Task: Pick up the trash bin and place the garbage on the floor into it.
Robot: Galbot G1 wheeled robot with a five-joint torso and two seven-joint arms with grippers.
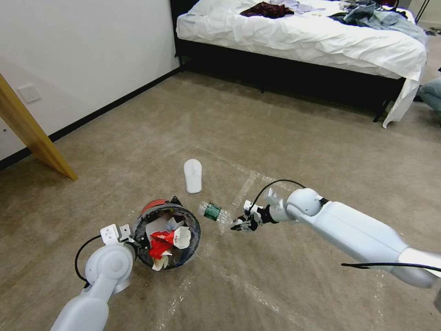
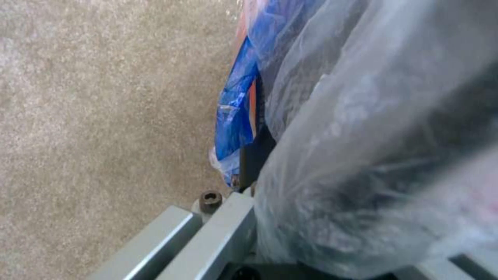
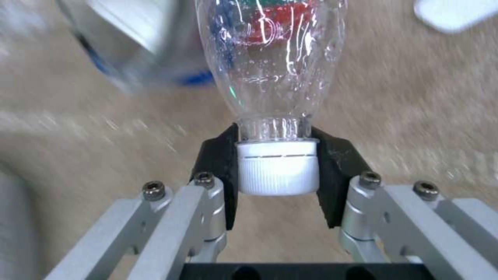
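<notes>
My left gripper (image 1: 136, 240) is shut on the left rim of the trash bin (image 1: 153, 205), which tilts toward me with white paper and red wrappers inside. Its clear liner (image 2: 363, 116) and blue edge (image 2: 236, 116) press against the left gripper (image 2: 249, 186). A clear plastic bottle (image 1: 213, 213) with a green label hangs just right of the bin's rim, above the floor (image 1: 285, 147). My right gripper (image 1: 241, 224) is shut on the bottle's white cap (image 3: 277, 167); the black pads (image 3: 218, 155) clamp it on both sides. A white slipper (image 1: 193, 174) lies on the carpet beyond the bin.
A bed (image 1: 298, 32) with white sheets and loose clothes stands at the far side. A slanted wooden beam (image 1: 32, 133) leans by the left wall. Whitish tape lines (image 1: 243, 188) cross the carpet. Open carpet stretches ahead and to the right.
</notes>
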